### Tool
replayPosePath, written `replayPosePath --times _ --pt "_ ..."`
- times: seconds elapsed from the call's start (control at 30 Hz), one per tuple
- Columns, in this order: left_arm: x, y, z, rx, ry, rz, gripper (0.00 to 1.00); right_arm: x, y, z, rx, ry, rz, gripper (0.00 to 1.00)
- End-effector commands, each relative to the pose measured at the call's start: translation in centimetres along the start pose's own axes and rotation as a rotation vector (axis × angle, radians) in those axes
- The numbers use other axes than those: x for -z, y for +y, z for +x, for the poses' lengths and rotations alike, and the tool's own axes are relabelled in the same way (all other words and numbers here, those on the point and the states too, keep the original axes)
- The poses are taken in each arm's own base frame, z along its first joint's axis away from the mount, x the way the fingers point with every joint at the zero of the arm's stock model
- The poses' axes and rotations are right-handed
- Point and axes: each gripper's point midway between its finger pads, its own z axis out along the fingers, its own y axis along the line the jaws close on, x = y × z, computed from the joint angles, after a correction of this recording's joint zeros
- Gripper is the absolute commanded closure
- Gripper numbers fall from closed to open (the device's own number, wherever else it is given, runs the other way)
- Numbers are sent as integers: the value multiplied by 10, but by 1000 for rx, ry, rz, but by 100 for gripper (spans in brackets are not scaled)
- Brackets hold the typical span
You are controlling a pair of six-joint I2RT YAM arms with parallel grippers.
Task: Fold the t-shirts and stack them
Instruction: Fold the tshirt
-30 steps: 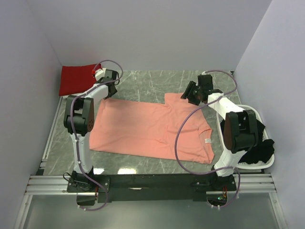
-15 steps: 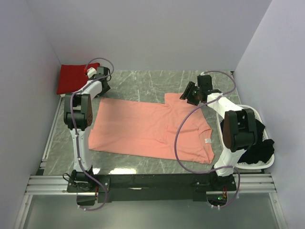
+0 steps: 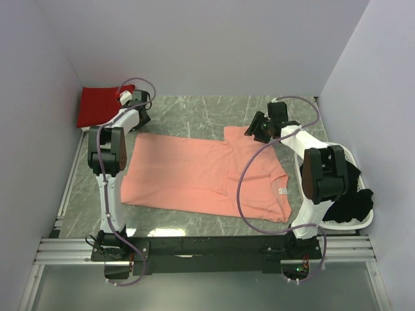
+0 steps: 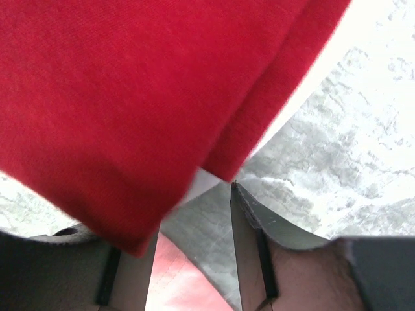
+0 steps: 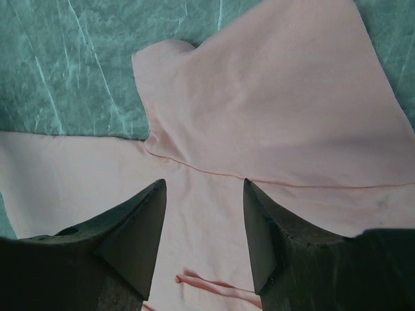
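Observation:
A salmon-pink t-shirt (image 3: 201, 175) lies spread flat in the middle of the table. A folded deep red t-shirt (image 3: 97, 107) lies at the back left corner. My left gripper (image 3: 124, 101) is at that shirt's right edge. In the left wrist view it (image 4: 191, 217) is open, and the red cloth (image 4: 97, 97) overlaps the tip of its left finger. My right gripper (image 3: 254, 128) is open and empty above the pink shirt's far sleeve (image 5: 259, 97); in the right wrist view it (image 5: 204, 184) is over the sleeve seam. A black t-shirt (image 3: 353, 204) lies in the basket. A folded white t-shirt shows under the red one.
A white slatted basket (image 3: 337, 150) stands at the right edge beside the right arm. Grey walls close the table on the left, back and right. A metal rail (image 3: 207, 249) runs along the near edge.
My left gripper has moved left and back, from the pink shirt's far corner to the red shirt's edge. My right gripper has barely shifted.

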Motion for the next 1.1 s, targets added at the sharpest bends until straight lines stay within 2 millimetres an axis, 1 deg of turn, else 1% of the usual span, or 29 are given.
replayPosePath --times 0.0,0.03,0.07,0.13,0.23,0.33,0.37,0.53,0.6,0.73,1.07 --pt "38 -20 -42 -23 -144 41 48 5 16 -23 15 -49 -44 42" --pt "42 -19 -44 -33 -161 25 48 4 17 -22 16 -47 -44 42" --pt "46 -23 -43 -52 -169 22 48 4 16 -22 12 -45 -42 43" --pt "50 -19 -43 -65 -188 -15 49 4 16 -22 13 -47 -45 43" --pt "53 -17 -37 -73 -193 -40 51 4 17 -21 14 -46 -45 43" --pt "53 -15 -26 -89 -175 -63 52 3 16 -21 14 -43 -44 43" --pt "51 -11 -19 -99 -162 -89 53 4 16 -21 20 -43 -45 43" --pt "42 -2 1 -121 -128 -143 53 4 16 -20 26 -40 -42 43" --pt "41 1 4 -119 -121 -161 53 4 16 -20 28 -38 -42 43" --pt "33 0 12 -136 -102 -167 53 3 15 -19 28 -34 -46 43" --pt "22 4 34 -154 -38 -179 58 -3 12 -19 30 -23 -30 43"
